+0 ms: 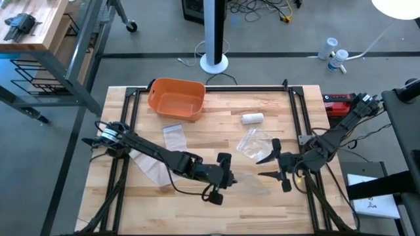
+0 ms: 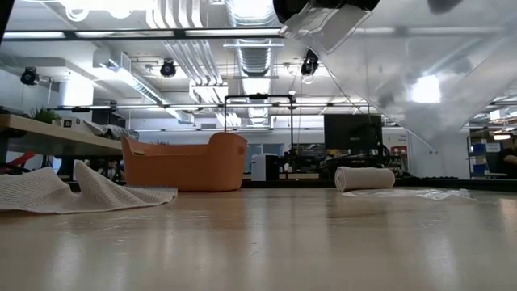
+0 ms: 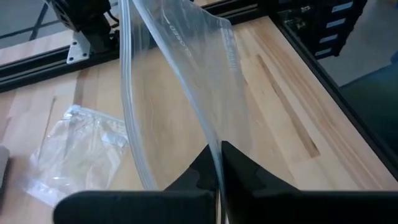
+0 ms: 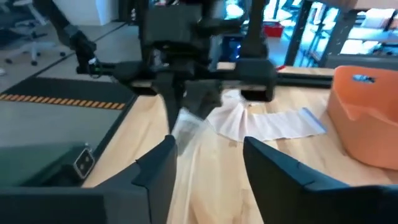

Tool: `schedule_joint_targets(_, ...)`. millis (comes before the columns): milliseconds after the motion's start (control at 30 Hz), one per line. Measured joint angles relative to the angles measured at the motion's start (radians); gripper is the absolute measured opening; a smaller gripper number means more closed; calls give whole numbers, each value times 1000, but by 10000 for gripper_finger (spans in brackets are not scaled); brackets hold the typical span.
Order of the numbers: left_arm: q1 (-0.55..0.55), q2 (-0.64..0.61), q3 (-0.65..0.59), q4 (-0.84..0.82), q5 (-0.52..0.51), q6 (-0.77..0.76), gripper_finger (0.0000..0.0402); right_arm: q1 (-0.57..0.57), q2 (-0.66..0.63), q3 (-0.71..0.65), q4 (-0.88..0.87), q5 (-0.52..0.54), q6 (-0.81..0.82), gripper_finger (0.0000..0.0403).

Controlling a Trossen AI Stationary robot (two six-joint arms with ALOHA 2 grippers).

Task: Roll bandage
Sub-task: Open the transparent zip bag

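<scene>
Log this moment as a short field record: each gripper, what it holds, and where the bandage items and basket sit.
left gripper: shut on clear plastic bag, held above the table's front middle
right gripper: open, facing the left gripper, holding nothing
rolled bandage: lying on the table, right of the orange basket
unrolled bandage: spread flat under the left arm
second clear bag: flat, near the right gripper

Bright overhead light, perhaps slightly blurred.
</scene>
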Motion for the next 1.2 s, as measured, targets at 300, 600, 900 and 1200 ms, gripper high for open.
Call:
schedule_joint_targets(300, 2, 0, -1, -44, -77, -30, 0, -4, 82, 2, 130, -5, 43, 118)
schedule_joint_targets(600, 2, 0, -1, -44, -78, -33, 0, -30, 160, 42, 124, 57, 51, 103)
schedule_joint_targets(900, 0, 0, -1, -44, -78, -26, 0, -42, 196, 64, 125, 57, 69, 53)
schedule_joint_targets(1200, -2, 0, -1, -5, -76, -7, 3, -42, 189, 64, 124, 12, 64, 3)
